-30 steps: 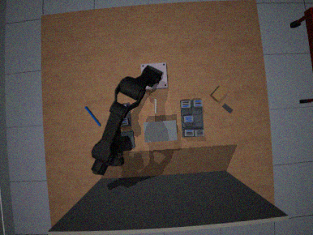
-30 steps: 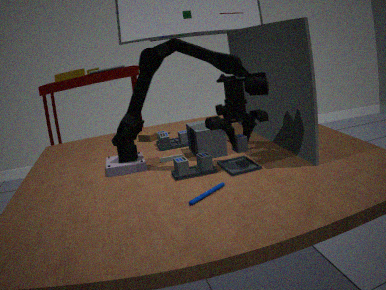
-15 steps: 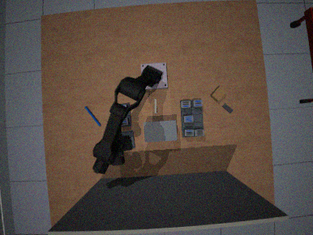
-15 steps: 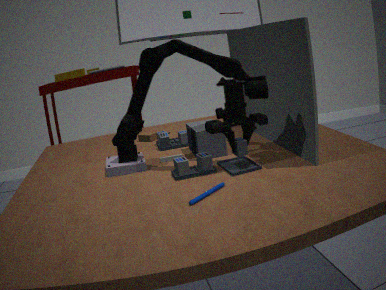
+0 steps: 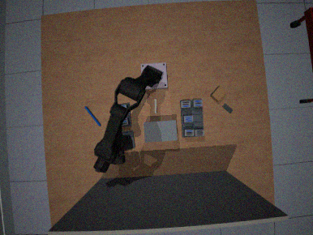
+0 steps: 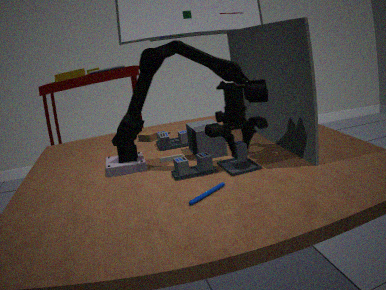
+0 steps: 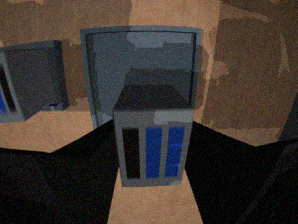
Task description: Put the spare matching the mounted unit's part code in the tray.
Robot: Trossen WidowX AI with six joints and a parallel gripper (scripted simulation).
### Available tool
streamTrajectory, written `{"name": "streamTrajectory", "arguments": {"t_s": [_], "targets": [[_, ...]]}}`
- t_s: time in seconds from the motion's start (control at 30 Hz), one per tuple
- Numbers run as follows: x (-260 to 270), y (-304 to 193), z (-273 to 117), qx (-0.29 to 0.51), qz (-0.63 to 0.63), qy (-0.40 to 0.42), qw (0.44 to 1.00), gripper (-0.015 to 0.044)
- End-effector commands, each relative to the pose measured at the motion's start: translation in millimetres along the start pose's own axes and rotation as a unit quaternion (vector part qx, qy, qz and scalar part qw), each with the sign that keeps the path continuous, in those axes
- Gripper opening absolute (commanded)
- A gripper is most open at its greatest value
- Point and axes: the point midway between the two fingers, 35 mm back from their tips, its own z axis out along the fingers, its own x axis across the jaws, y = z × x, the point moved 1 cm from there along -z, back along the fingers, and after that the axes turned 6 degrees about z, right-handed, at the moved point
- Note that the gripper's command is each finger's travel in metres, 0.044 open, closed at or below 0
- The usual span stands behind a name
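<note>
We see the gripper (image 6: 240,148) (image 7: 148,121) pointing down, its fingers partly open and closed on the two sides of a grey spare (image 6: 241,151) (image 7: 153,147). The spare is upright between them; its labelled face carries one black bar and two blue bars. We find it over the tray (image 5: 132,138) (image 6: 254,167) (image 7: 145,29), toward the near side of it in the wrist view. We cannot tell whether its lower end touches the tray floor.

The tray is shallow, dark and rimmed, and in the wrist view we make out shadow across its floor. Just beside it lies the small rack (image 5: 128,104) (image 6: 193,173) (image 7: 61,75), bearing two labelled blocks (image 6: 180,165) in the exterior view. At the wrist view's left edge we see one of these, with black and blue on its face.

On the other side of the grey mounted unit (image 5: 160,130) (image 6: 210,140) we note the large rack (image 5: 198,118) (image 6: 172,145), with five blocks: two at each end and one in the middle row. The unit stands between the racks; we cannot read the code on its back. A blue pen (image 5: 92,116) (image 6: 206,194) lies apart from the small rack.
</note>
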Motion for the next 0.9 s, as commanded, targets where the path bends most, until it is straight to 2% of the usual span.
{"name": "streamTrajectory", "arguments": {"t_s": [0.0, 0.77, 0.87], "targets": [[0, 1, 4, -0.001, 0.002, -0.001, 1.000, 0.0000], [4, 3, 20, -0.002, 0.002, -0.001, 1.000, 0.0000], [3, 2, 17, 0.000, 0.000, 0.000, 1.000, 0.0079]]}}
